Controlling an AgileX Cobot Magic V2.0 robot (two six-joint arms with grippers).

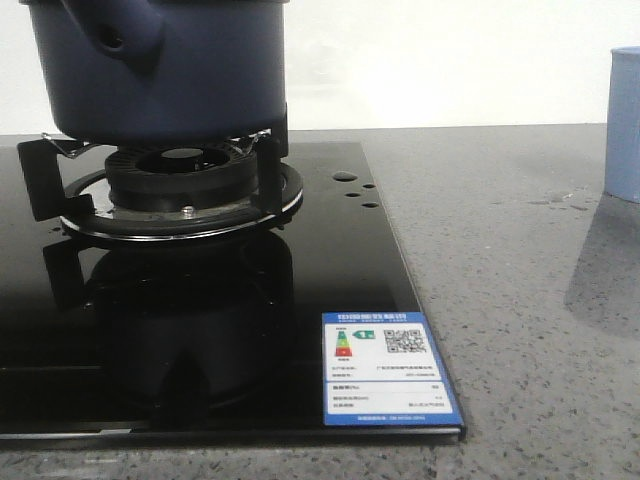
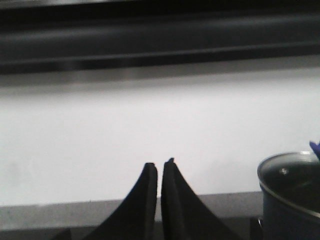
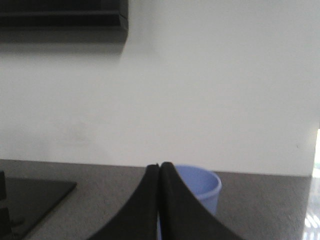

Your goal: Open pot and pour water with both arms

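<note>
Black glass hob [image 1: 330, 270]: lay flat on the countertop, glossy, with reflections across its surface. Four small round holes near its far right corner.

Gas burner [image 1: 180, 175]: round, dark, set in a bright metal ring, ringed by black pan supports [image 1: 268, 185].

Energy label [image 1: 388, 367]: blue-bordered white sticker with a QR code, stuck at the hob's near right corner.

Countertop [image 1: 500, 300]: grey speckled stone, a few small wet spots near its right side.

Pale blue cup [image 3: 200, 187]: stood upright on the countertop, well to the right of the hob, open at the top.

Wall [image 3: 210, 85]: plain white, behind the countertop.
</note>
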